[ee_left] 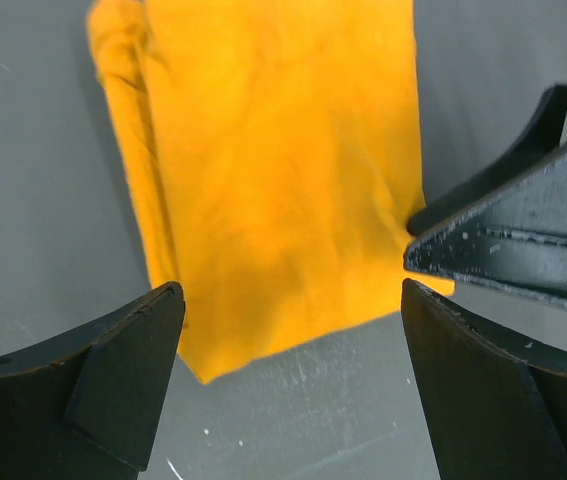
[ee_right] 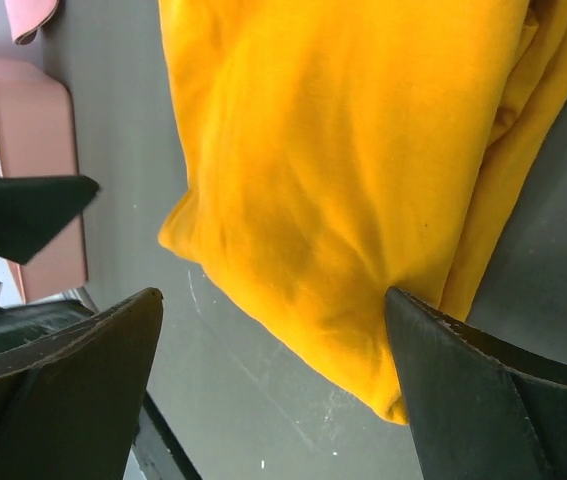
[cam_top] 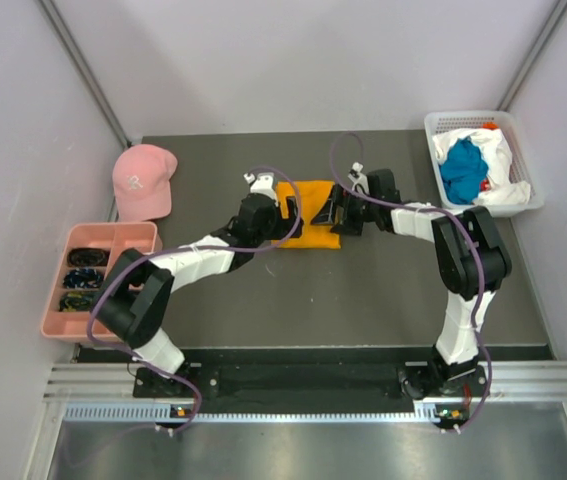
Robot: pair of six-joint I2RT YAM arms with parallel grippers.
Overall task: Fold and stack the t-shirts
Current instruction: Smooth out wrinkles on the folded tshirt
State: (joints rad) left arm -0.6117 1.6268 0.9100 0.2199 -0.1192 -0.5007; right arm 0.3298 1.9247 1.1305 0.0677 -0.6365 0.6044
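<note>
The orange-yellow t-shirt (cam_top: pixel 311 212) lies folded into a small rectangle at the table's middle. My left gripper (cam_top: pixel 288 216) stands open at its left edge. My right gripper (cam_top: pixel 334 212) stands open at its right edge. In the left wrist view the shirt (ee_left: pixel 273 180) lies beyond the open gripper (ee_left: pixel 293 335), whose jaws hold nothing. In the right wrist view the shirt's (ee_right: pixel 353 160) corner lies between the open jaws of the gripper (ee_right: pixel 273 325), against the right finger. A teal-blue t-shirt (cam_top: pixel 461 170) and a white t-shirt (cam_top: pixel 504 160) lie crumpled in the basket.
A white basket (cam_top: pixel 468 117) stands at the back right corner. A pink cap (cam_top: pixel 143 180) lies at the back left, and a pink compartment tray (cam_top: pixel 113 228) with small dark items sits at the left edge. Grey walls enclose the table.
</note>
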